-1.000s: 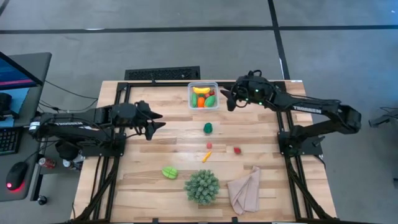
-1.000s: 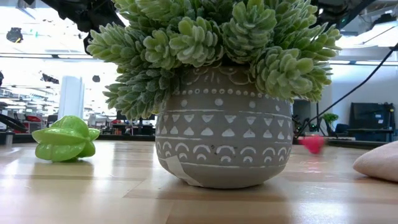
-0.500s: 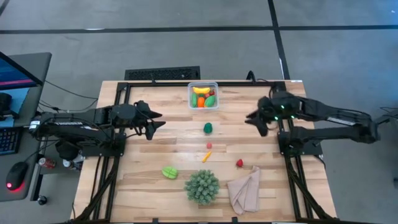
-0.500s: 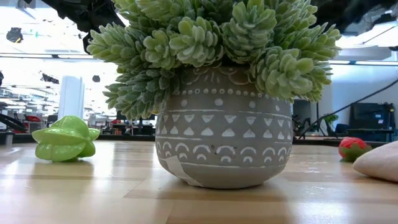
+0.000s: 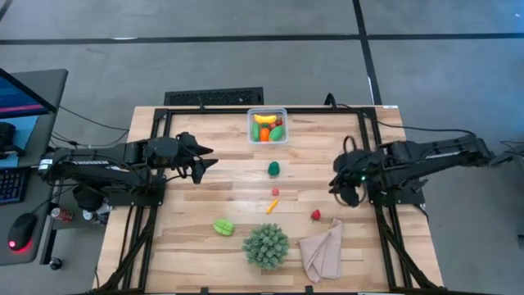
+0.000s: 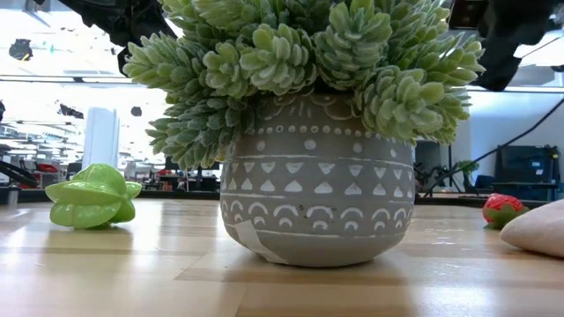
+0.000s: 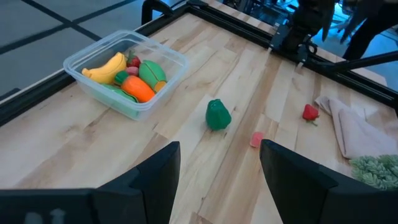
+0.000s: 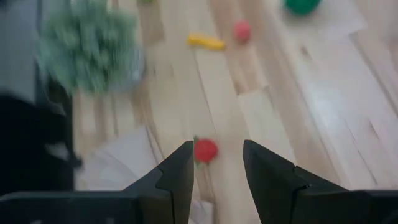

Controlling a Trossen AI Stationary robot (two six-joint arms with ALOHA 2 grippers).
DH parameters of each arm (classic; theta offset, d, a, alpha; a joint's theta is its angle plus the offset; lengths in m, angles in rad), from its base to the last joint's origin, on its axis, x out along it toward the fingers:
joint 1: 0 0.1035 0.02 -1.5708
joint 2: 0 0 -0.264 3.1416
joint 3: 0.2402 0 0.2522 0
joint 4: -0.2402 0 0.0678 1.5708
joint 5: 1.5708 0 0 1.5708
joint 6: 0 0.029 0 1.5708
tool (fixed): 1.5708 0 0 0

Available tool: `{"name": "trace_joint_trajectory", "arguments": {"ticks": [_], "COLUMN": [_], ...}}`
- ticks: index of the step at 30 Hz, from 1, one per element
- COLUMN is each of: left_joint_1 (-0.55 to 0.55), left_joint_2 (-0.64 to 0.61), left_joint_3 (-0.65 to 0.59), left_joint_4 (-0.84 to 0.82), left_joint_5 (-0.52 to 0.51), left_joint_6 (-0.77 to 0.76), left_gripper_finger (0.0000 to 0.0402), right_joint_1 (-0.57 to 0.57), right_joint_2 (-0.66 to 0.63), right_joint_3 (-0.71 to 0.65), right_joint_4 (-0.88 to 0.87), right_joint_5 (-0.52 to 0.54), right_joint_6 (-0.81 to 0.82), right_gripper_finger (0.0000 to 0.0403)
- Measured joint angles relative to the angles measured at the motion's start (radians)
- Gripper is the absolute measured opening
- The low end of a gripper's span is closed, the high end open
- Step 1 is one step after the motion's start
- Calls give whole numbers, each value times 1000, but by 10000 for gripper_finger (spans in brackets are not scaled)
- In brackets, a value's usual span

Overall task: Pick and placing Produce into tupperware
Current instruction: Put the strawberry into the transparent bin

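Observation:
The clear tupperware (image 5: 268,126) stands at the table's far middle, holding a yellow banana, an orange carrot and green pieces (image 7: 127,74). Loose produce lies on the wood: a dark green pepper (image 5: 273,168), a small pink piece (image 5: 276,192), an orange-yellow piece (image 5: 271,206), a red strawberry (image 5: 315,215) and a light green starfruit (image 5: 223,226). My left gripper (image 5: 209,160) hovers open at the left. My right gripper (image 5: 337,187) hovers open at the right, tipped down, above and to the right of the strawberry (image 8: 205,150).
A spiky green plant in a grey patterned pot (image 5: 266,246) stands at the near middle and fills the low view (image 6: 317,132). A beige cloth (image 5: 323,250) lies to its right, beside the strawberry. Black frame rails run along both table sides.
My right gripper has swung away from the tupperware toward the table's right and near edges, tipping steeply downward. The strawberry has rolled a little toward the near edge and stopped next to the cloth. The left arm has kept still.

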Motion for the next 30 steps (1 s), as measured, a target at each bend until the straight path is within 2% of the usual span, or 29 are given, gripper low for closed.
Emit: {"name": "trace_joint_trajectory", "arguments": {"ticks": [3,6,16,21,30], "left_joint_1": [0,0,0,0,0], "left_joint_2": [0,0,0,0,0], "left_joint_3": [0,0,0,0,0], "left_joint_4": [0,0,0,-1,-2], "left_joint_5": [0,0,7,7,6], "left_joint_6": [-8,-20,-27,-28,-32], "left_gripper_finger": [213,212,213,213,213], "right_joint_1": [48,85,123,111,111], "right_joint_2": [78,166,434,497,528], "right_joint_3": [0,0,0,0,0], "right_joint_4": [1,16,65,154,189], "right_joint_5": [-8,-8,-40,-131,-143], "right_joint_6": [-121,-170,-150,-147,-204], "right_gripper_finger": [133,134,128,127,128]}}
